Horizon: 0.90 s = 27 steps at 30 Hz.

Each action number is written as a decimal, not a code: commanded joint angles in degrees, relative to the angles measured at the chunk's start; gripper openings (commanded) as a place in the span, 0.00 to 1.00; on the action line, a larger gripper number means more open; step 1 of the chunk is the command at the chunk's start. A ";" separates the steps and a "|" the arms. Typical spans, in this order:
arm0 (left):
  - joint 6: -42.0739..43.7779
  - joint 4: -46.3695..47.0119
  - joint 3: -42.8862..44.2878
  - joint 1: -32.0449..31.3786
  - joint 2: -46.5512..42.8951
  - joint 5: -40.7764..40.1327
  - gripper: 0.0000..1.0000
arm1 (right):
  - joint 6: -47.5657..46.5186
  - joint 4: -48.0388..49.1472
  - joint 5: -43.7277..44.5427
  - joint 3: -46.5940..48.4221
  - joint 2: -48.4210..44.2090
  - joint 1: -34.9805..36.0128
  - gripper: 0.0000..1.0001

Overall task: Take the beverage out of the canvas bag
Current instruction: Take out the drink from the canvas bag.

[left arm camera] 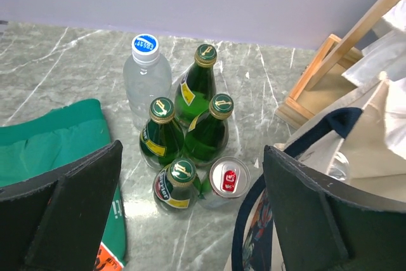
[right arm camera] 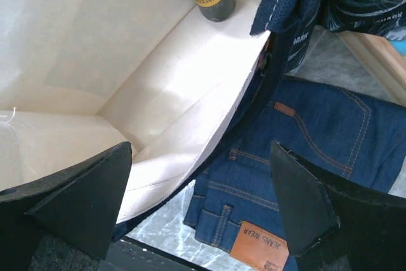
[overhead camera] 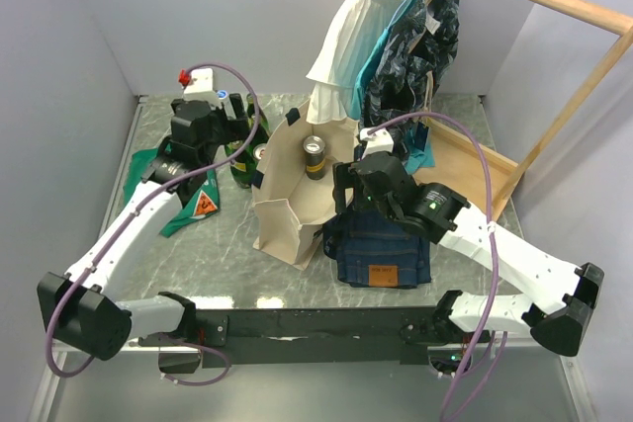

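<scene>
Beverage (overhead camera: 314,156): a dark can with a yellow label band, observed upright inside the canvas bag (overhead camera: 289,214), against its far wall. The bag is stood open-topped at mid bench (overhead camera: 227,279), with a navy strap handle draped over its right rim. The right fingers (right arm camera: 76,201) are seen spread wide and grasping nothing; the bag's right wall is straddled, one finger over the cream interior, the other over the folded jeans (right arm camera: 317,138), which lie against the bag's right side. The left fingers (left arm camera: 70,207) are likewise spread and unloaded, held above a cluster left of the bag: four green bottles (left arm camera: 204,134), a clear bottle (left arm camera: 147,80) with a blue cap, and a can (left arm camera: 228,179). A green cloth (left arm camera: 51,138) is noted just left of the cluster.
</scene>
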 commanded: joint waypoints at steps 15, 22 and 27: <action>-2.47 -14.44 16.08 -0.17 -5.90 11.75 0.96 | 0.34 6.66 -1.96 -1.37 -4.49 -0.29 0.95; -3.87 -14.80 21.09 -0.17 -5.73 21.77 0.96 | 2.71 6.93 -2.05 -3.12 -6.43 -0.29 0.93; -4.40 -14.54 24.26 -0.60 -1.96 33.96 0.96 | 3.77 7.81 -2.05 -5.94 -8.80 -0.38 0.93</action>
